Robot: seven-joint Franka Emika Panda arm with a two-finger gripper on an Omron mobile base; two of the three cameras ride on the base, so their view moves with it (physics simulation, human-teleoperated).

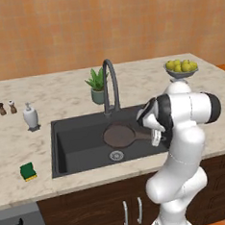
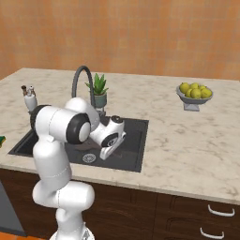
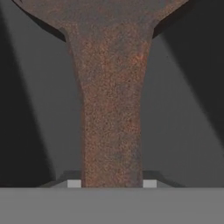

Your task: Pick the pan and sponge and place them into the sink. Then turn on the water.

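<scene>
Gripper [image 3: 112,183]: closed on the pan's handle; in the hand view the rusty brown handle runs straight up between the two fingertips, one pale tip showing at each side of it
Arm [image 1: 184,142]: white, bent over the right part of the sink, wrist pointing down into the basin
Cabinets [image 1: 118,205]: dark wood fronts with silver handles under the counter
Sponge [image 1: 27,171]: green top, yellow base, lying on the counter just left of the sink's front left corner, well apart from the pan
Counter [image 1: 65,97]: pale marble, running around the sink on all sides
Sink [image 1: 73,142]: dark grey rectangular basin set into the counter, round silver drain [image 1: 117,155] in its floor
Pan [image 1: 120,135]: dark brown, round, inside the sink, just behind the drain, handle pointing right toward the wrist; whether its base rests on the floor of the basin cannot be told
Faucet [image 1: 111,85]: tall dark gooseneck at the back rim of the sink, spout curving forward over the basin
Soap bottle [image 1: 30,116]: white, on the counter left of the sink's back corner
Shakers [image 1: 6,108]: two small brown ones, further left of the bottle
Plant [image 1: 98,85]: green, in a small pot just behind the faucet
Fruit bowl [image 1: 181,67]: grey, holding yellow fruit, far right on the counter
Wall [image 1: 102,23]: orange-brown, behind the counter
</scene>
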